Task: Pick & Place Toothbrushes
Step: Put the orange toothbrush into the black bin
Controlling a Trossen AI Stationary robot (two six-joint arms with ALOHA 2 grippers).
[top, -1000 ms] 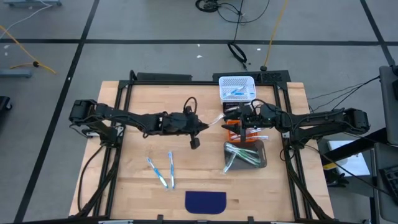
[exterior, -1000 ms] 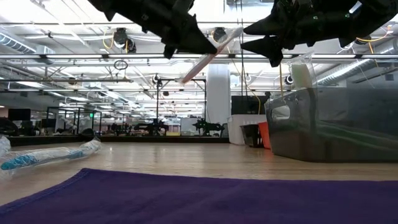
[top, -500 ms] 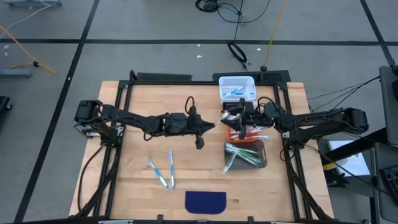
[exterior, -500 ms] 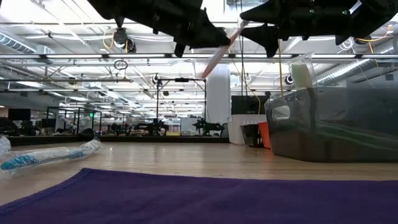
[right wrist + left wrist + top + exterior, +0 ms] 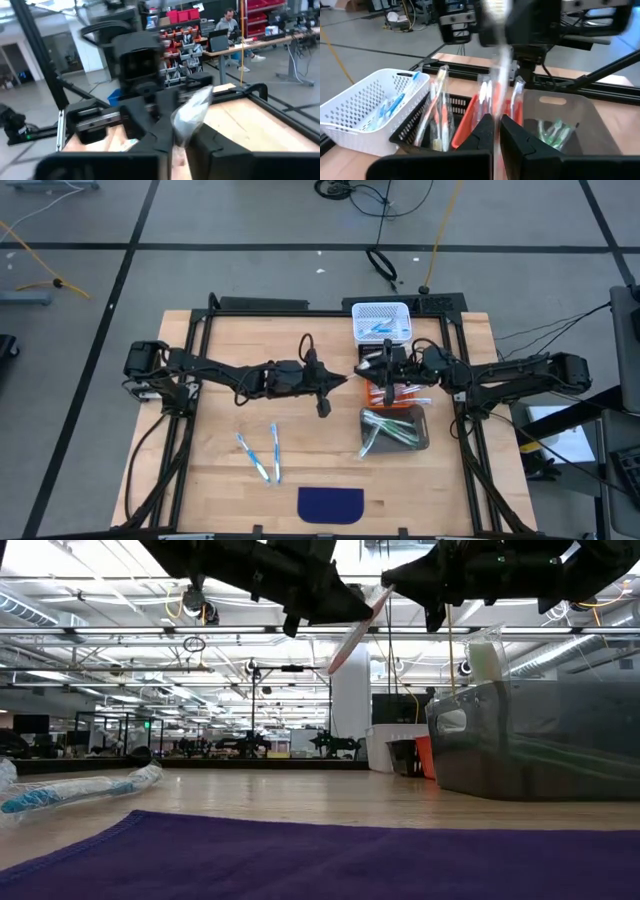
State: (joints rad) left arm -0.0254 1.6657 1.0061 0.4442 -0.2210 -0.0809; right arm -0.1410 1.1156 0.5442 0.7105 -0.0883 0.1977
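Meeting above the middle of the wooden table (image 5: 230, 345), the two arms hold one wrapped toothbrush (image 5: 352, 633) between them: the left gripper (image 5: 343, 379), reaching in from nine o'clock, has its fingers pinched onto one end, and the right gripper (image 5: 368, 369), reaching in from three o'clock, has its fingers closed against the other end of the crinkled clear wrapper. In the low view this toothbrush hangs high over the table, tilted, its reddish-white lower tip sticking out below the left gripper (image 5: 345, 606) while the right gripper (image 5: 395, 580) meets its upper end. The left wrist view shows the blurred wrapper rising from between the left gripper's (image 5: 497, 131) nearly touching fingers. The right wrist view shows the clear wrapper bunched in the right gripper (image 5: 182, 135), with the left arm just behind it. To the right of the meeting point, from one o'clock to five o'clock of it, stand the bins: a white basket (image 5: 381, 311) holding blue toothbrushes, a black bin (image 5: 410, 131) and an orange bin (image 5: 465, 124) with red-and-white ones, and a smoky clear bin (image 5: 420, 438) holding green ones. Two blue toothbrushes (image 5: 263, 455) lie loose on the wood toward seven o'clock, just above a dark purple cloth (image 5: 332, 504) at the six o'clock edge.
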